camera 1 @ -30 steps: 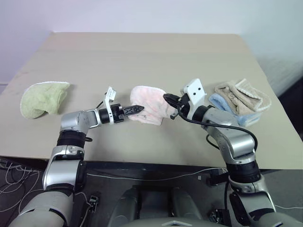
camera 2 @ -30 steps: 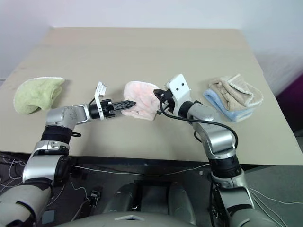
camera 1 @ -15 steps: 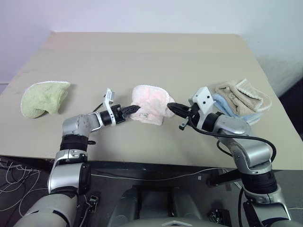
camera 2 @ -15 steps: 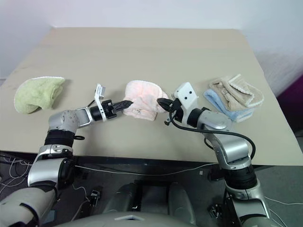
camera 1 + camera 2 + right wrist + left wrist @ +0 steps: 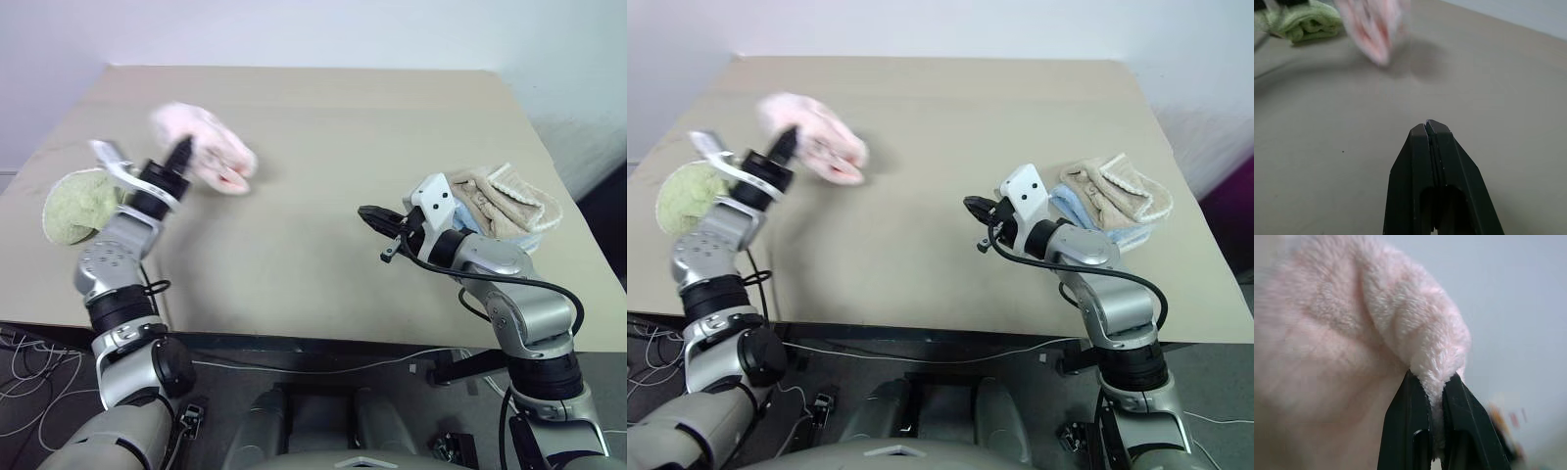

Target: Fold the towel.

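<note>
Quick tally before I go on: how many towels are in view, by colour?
Pink towel, held up in the left gripper: 1
Light green towel, on the table's left side: 1
Beige towel, folded, on the right: 1
Blue towel, folded under the beige one: 1
Total: 4 towels

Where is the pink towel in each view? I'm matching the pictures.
Left eye view: pink towel upper left, lifted by the left hand.
Right eye view: upper left.
Left wrist view: pinched between the fingers.
Right wrist view: near the top.
Shared landmark: green towel.
</note>
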Controlling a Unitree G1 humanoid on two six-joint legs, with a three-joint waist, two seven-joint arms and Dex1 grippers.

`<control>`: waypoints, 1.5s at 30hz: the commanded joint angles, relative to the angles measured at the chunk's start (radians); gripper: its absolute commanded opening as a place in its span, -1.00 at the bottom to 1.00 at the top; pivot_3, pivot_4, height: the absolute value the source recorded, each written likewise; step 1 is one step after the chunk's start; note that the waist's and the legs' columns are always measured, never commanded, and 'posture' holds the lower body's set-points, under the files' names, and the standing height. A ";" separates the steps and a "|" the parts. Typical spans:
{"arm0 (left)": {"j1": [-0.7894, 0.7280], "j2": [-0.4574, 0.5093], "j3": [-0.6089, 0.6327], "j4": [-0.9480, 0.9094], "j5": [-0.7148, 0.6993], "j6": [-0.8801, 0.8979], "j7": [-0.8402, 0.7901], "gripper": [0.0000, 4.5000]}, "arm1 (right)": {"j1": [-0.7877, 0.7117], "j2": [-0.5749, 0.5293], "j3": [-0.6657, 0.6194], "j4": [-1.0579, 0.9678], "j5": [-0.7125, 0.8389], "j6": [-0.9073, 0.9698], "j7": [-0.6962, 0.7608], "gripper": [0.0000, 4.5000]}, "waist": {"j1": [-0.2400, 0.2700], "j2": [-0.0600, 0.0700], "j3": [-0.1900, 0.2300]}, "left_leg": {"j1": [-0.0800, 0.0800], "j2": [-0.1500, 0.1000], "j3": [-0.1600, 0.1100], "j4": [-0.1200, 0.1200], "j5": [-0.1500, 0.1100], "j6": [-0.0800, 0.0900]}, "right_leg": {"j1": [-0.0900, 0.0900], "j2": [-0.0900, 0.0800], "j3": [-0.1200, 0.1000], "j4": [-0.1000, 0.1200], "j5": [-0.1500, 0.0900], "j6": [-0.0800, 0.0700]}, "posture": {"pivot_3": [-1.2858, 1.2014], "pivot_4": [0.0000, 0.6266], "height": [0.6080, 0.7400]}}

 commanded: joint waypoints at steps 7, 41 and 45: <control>0.177 0.110 0.168 -0.106 -0.047 -0.229 0.045 -0.98 | -0.038 -0.005 -0.004 0.027 0.004 -0.048 0.017 -1.00 | 0.000 0.000 0.000 | 0.000 0.000 0.000 0.000 0.000 0.000 | 0.001 0.000 0.000 0.000 0.000 0.000 | 0.03 -0.52 1.00; 0.617 0.184 0.045 -0.067 -0.098 -0.111 -0.152 0.98 | -0.051 -0.007 0.001 0.063 -0.009 -0.086 0.013 -1.00 | -0.001 -0.002 -0.001 | 0.002 0.001 0.000 -0.001 0.000 0.000 | 0.001 0.000 0.000 -0.001 0.000 0.000 | 0.03 -0.52 1.00; 0.707 0.197 0.037 -0.107 -0.099 -0.079 -0.194 0.98 | -0.052 -0.008 0.001 0.067 -0.009 -0.086 0.013 -1.00 | 0.001 -0.002 -0.001 | 0.002 0.001 0.000 -0.001 0.000 0.000 | 0.002 -0.001 0.000 -0.001 0.000 0.000 | 0.03 -0.52 1.00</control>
